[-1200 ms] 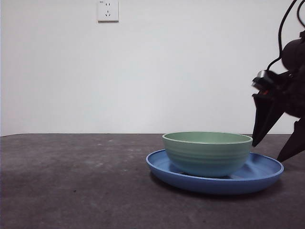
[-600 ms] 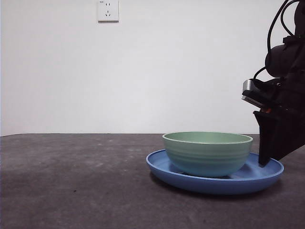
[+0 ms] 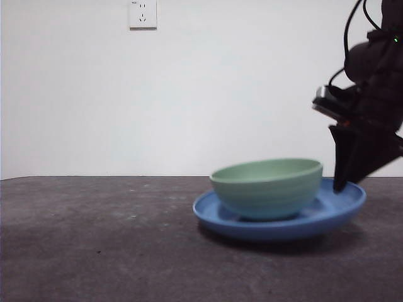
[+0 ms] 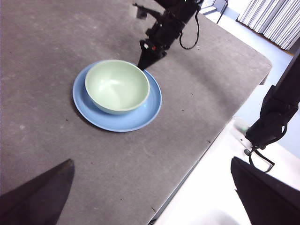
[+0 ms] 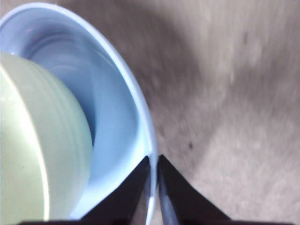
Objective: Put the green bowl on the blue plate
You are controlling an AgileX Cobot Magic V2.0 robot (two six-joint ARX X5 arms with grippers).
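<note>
Right gripper had its fingers pinched on the blue plate rim at frame right, tilting it with the green bowl inside; best to lower level before releasing; left gripper idled, fingers apart.

Dark table bears the blue plate.

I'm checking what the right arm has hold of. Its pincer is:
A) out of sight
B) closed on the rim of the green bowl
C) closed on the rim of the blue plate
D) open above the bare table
C: the right pincer pinches the blue plate at its rim, beside the green bowl, and the plate's gripped side sits raised.
</note>
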